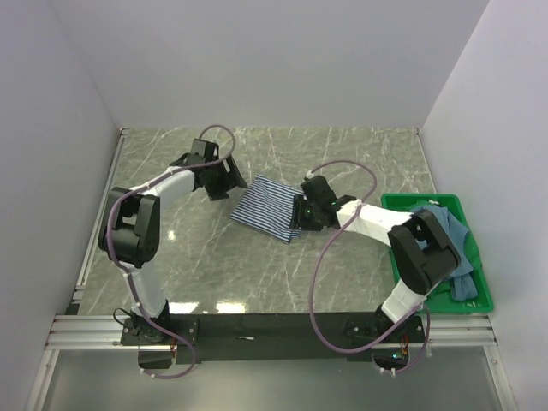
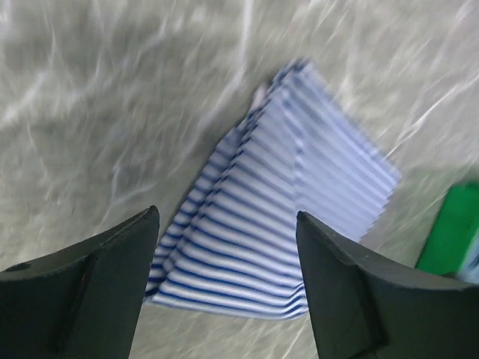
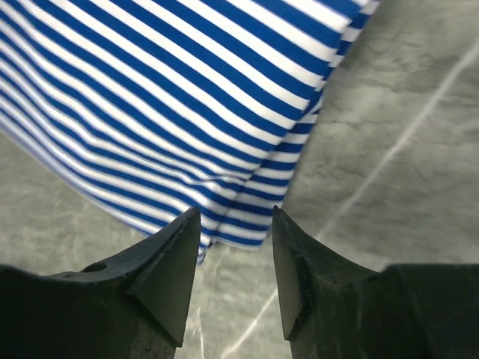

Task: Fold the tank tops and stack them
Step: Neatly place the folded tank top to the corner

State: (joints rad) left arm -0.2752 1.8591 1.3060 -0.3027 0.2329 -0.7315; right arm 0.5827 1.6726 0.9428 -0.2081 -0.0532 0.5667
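The striped tank top [image 1: 268, 208] lies folded into a small rectangle on the marble table, mid-table. It also shows in the left wrist view [image 2: 284, 217] and in the right wrist view [image 3: 165, 105]. My left gripper [image 1: 229, 185] is open and empty just left of the fold's left edge [image 2: 227, 217]. My right gripper [image 1: 304, 214] is open and empty at the fold's right corner [image 3: 234, 213]. The teal-blue tank top [image 1: 454, 244] lies bunched in the green crate [image 1: 432, 203] at the right.
The green crate stands at the table's right edge, its corner visible in the left wrist view [image 2: 449, 232]. White walls enclose the table on three sides. The right arm's purple cable [image 1: 351, 171] loops over the table.
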